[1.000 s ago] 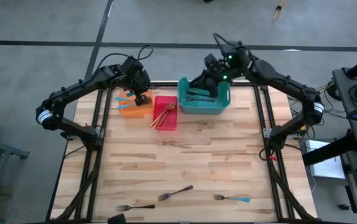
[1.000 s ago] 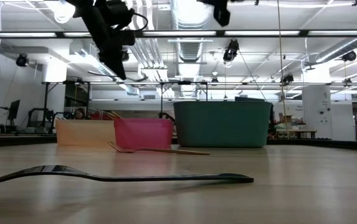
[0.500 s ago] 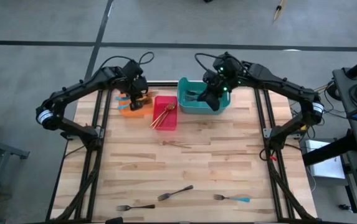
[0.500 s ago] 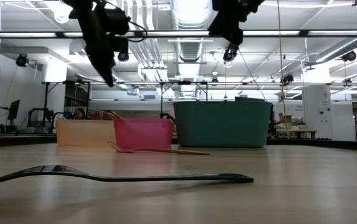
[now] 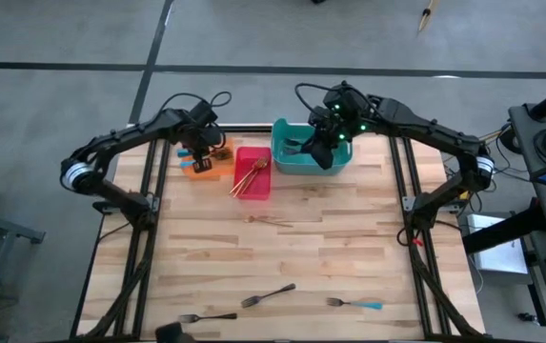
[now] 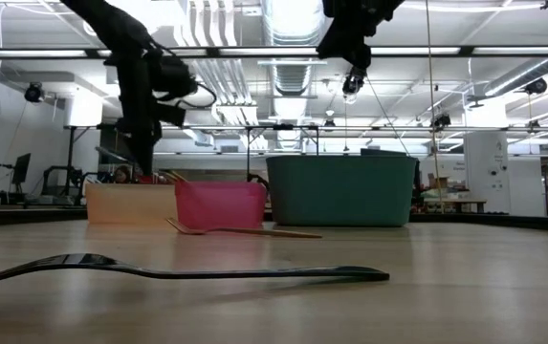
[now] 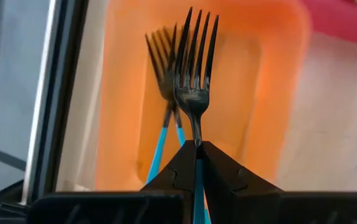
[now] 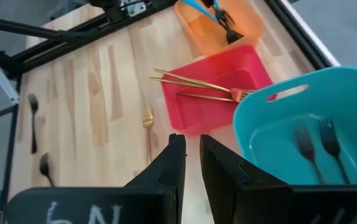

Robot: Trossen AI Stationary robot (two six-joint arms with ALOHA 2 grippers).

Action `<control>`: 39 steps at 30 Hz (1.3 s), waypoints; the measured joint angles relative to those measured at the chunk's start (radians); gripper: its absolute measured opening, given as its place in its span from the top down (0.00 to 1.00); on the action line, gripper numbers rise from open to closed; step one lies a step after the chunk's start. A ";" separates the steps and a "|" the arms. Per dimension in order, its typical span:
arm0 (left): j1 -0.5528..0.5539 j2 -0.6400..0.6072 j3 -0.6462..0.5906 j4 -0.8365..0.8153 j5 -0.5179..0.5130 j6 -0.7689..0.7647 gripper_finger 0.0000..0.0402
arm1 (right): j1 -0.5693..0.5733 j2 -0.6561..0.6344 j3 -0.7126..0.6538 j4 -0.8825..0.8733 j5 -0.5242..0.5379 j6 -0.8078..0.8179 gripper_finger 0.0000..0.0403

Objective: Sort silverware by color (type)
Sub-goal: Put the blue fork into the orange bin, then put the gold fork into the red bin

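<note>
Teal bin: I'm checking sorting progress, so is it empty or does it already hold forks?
Not empty. The right wrist view shows two dark forks lying inside the teal bin.

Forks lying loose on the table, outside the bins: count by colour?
Dark grey forks: 2
Gold fork: 1
Blue-handled fork: 1
Total: 4
</note>
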 joint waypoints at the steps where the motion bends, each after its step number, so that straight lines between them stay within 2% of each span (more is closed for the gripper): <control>1: 0.005 0.014 0.000 0.003 0.000 0.000 1.00 | 0.000 0.002 0.000 0.002 0.006 -0.005 0.91; 6: 0.017 0.082 0.003 0.020 -0.008 -0.001 1.00 | -0.001 0.003 0.000 0.003 0.008 -0.011 0.91; 10: 0.018 0.118 0.003 0.021 -0.062 -0.020 0.96 | 0.000 0.003 0.000 0.004 0.007 -0.006 0.91; 20: 0.020 0.112 0.003 0.021 -0.067 -0.045 0.90 | 0.000 0.003 0.000 0.003 0.007 0.019 0.91; 25: 0.018 0.049 0.004 0.021 -0.059 -0.179 0.90 | 0.003 0.003 0.000 0.001 0.005 0.124 0.91; 31: 0.002 -0.082 0.004 0.030 0.059 -0.376 0.90 | 0.035 0.003 0.000 -0.008 -0.024 0.287 0.91; 39: -0.112 -0.268 0.004 0.099 0.073 -0.578 0.90 | 0.157 0.003 0.000 -0.078 -0.134 0.477 0.91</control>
